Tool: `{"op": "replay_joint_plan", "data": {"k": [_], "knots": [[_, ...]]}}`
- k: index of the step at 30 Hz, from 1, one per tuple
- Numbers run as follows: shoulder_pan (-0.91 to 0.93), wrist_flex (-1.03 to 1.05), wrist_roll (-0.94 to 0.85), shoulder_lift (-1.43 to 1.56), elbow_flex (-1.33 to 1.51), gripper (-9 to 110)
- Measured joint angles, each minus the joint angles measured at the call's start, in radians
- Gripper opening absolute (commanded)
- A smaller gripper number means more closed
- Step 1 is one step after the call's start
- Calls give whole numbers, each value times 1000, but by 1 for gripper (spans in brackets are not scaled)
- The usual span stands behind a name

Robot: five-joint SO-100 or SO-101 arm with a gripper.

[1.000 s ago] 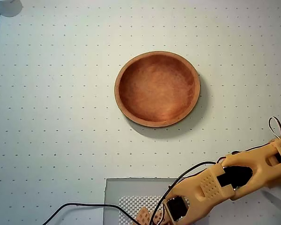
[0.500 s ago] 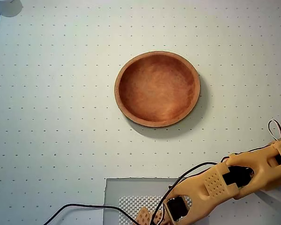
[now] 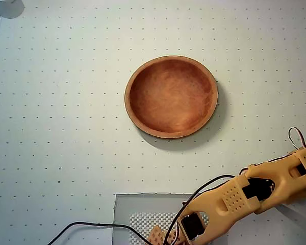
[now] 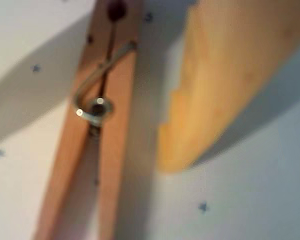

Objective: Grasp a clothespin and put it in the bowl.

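Note:
The clothespin [image 4: 97,130] is light-tan wood with a metal coil at its middle. It lies flat on the white dotted table and fills the left half of the wrist view. One yellow finger [image 4: 210,100] stands just to its right, with a narrow gap between them. The other finger is out of that view, so the jaws stand apart. In the overhead view the yellow arm [image 3: 245,196] reaches in from the bottom and my gripper [image 3: 163,239] is cut off by the right edge. The clothespin cannot be made out there. The reddish-brown wooden bowl [image 3: 127,97] sits empty at the middle of the table, far from the gripper.
A grey mat [image 3: 143,204] with a mesh patch [image 3: 143,222] lies at the bottom edge under the arm's base. A black cable [image 3: 92,224] runs leftward from the arm. A grey object [image 3: 7,6] sits at the top left corner.

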Motion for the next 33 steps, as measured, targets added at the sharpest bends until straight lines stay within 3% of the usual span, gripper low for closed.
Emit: {"op": "replay_joint_plan", "data": {"k": [17, 29, 33], "knots": [[-46, -11, 0, 0, 0, 27], [-81, -11, 0, 0, -9, -3], [-81, -11, 3, 0, -8, -3]]}}
